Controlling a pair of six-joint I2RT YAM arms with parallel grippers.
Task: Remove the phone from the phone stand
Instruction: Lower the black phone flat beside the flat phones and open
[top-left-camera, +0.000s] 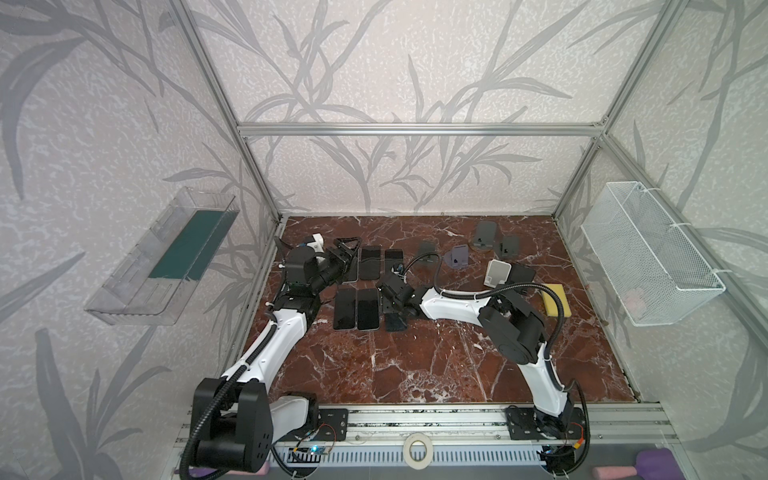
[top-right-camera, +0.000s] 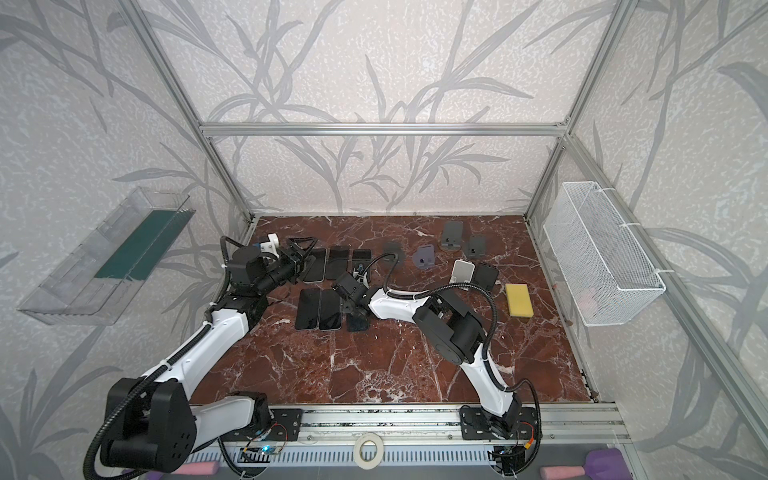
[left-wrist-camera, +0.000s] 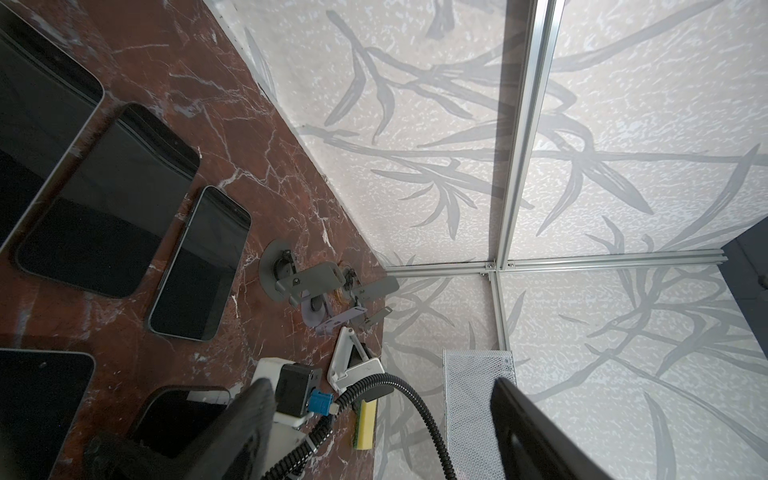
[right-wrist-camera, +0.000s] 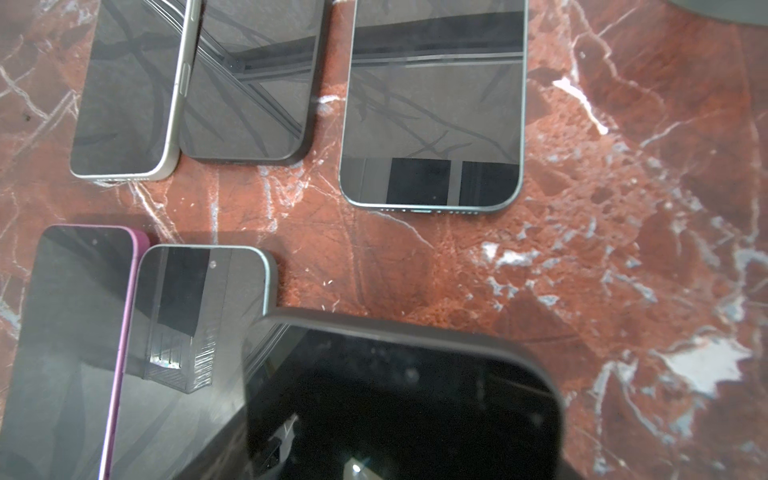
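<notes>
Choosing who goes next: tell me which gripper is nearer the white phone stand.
Right. The right gripper, holding a dark phone, is mid-table, left of the white phone stand; the left gripper is farther left, further back.

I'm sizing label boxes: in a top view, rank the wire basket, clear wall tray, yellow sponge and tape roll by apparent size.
Largest: wire basket and clear wall tray, about alike, so unranked.
Smallest: yellow sponge and tape roll, also alike; the roll lies nearer the camera, so unsure.
</notes>
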